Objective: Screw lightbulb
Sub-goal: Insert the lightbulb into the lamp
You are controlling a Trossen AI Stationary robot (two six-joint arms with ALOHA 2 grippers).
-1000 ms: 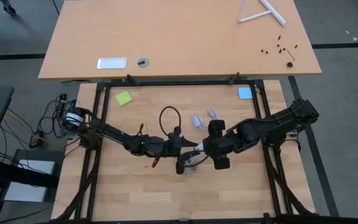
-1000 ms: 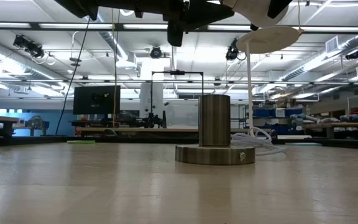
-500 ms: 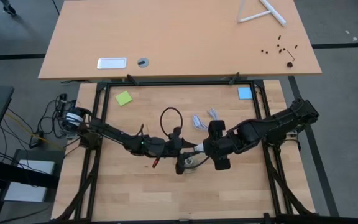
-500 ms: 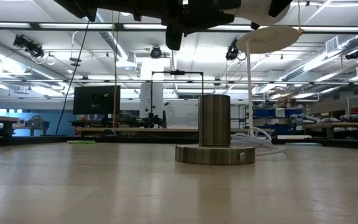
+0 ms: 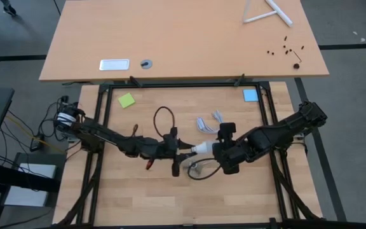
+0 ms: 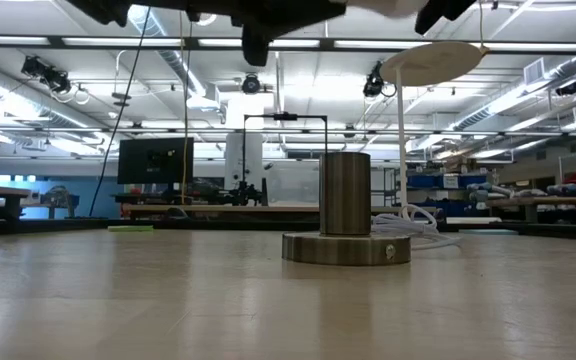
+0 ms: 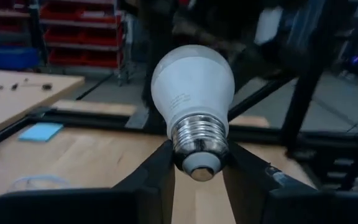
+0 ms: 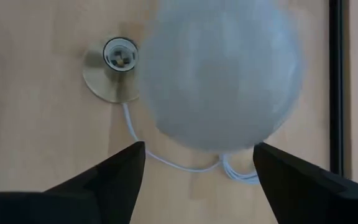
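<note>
Left gripper (image 7: 197, 163) reaches in from left over table middle, fingers (image 7: 157, 171) clamped on metal screw end of lightbulb (image 7: 192, 93). Bulb held level, glass end toward right gripper (image 8: 194, 158). Right gripper's fingers spread wide either side of glass (not touching it). Socket (image 6: 346, 220) on table (image 5: 234, 197) underneath, white cord (image 8: 166, 160) trailing; grippers cut off in low view.
</note>
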